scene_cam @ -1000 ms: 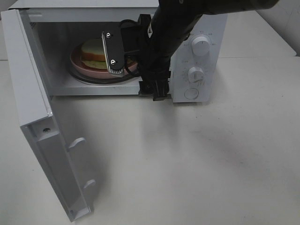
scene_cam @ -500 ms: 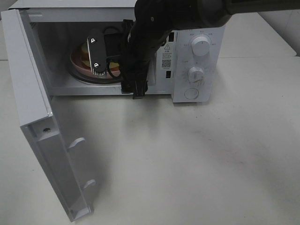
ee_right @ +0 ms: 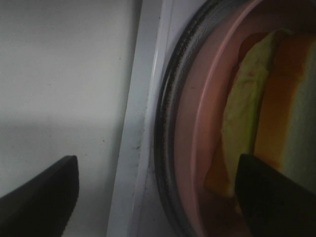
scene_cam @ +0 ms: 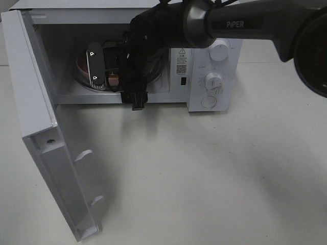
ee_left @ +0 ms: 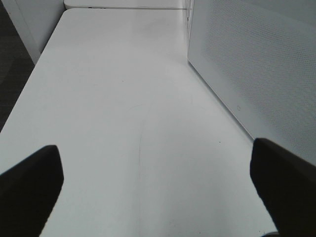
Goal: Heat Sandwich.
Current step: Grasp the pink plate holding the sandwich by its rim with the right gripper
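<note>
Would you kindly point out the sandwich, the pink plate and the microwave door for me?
sandwich point(ee_right: 247, 118), right wrist view, on the pale green filling.
pink plate point(ee_right: 197, 113), right wrist view, on its bare rim.
microwave door point(scene_cam: 36, 92), exterior high view, on the open door's upper edge.

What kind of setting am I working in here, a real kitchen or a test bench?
Likely a lab test bench, not a kitchen: a white microwave stands with its door open on a bare white table, holding only a sandwich on a pink plate.
</note>
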`<action>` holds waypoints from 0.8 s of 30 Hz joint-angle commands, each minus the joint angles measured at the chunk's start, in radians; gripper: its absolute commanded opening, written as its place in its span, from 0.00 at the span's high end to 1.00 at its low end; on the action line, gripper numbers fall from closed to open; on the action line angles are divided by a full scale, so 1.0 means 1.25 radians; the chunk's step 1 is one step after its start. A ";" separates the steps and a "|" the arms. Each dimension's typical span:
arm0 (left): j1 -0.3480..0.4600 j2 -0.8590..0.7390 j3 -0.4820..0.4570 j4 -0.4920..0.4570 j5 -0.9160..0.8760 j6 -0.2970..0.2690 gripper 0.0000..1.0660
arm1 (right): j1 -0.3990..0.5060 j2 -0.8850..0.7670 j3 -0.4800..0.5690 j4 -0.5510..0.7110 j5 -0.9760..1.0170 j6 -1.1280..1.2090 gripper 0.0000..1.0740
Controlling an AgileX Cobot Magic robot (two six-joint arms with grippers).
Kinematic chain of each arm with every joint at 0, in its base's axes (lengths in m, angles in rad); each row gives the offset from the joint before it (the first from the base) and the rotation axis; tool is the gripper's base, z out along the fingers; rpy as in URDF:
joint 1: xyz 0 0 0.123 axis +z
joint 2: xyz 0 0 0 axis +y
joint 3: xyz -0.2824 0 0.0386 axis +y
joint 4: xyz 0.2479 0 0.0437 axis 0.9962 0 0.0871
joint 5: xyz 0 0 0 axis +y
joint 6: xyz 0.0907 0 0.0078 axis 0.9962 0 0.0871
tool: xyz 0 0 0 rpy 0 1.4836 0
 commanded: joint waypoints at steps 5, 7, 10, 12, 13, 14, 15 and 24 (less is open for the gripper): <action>0.002 -0.007 0.001 0.000 -0.008 0.000 0.08 | -0.008 0.043 -0.102 -0.030 0.042 0.008 0.24; 0.002 -0.007 0.001 0.000 -0.008 0.000 0.08 | -0.009 0.050 -0.106 -0.030 0.041 0.009 0.24; 0.002 -0.007 0.001 0.000 -0.008 0.000 0.08 | -0.010 0.062 -0.112 -0.030 0.041 0.010 0.24; 0.002 -0.007 0.001 0.000 -0.008 0.000 0.08 | -0.010 0.067 -0.112 -0.033 0.042 0.010 0.24; 0.002 -0.007 0.001 0.000 -0.008 0.000 0.08 | -0.012 0.072 -0.112 -0.033 0.042 0.010 0.25; 0.002 -0.007 0.001 0.000 -0.008 0.000 0.08 | -0.012 0.076 -0.112 -0.033 0.042 0.010 0.25; 0.002 -0.007 0.001 0.000 -0.008 0.000 0.08 | -0.012 0.076 -0.112 -0.033 0.042 0.010 0.25; 0.002 -0.007 0.001 0.000 -0.008 0.000 0.08 | -0.015 0.081 -0.112 -0.032 0.023 0.003 0.26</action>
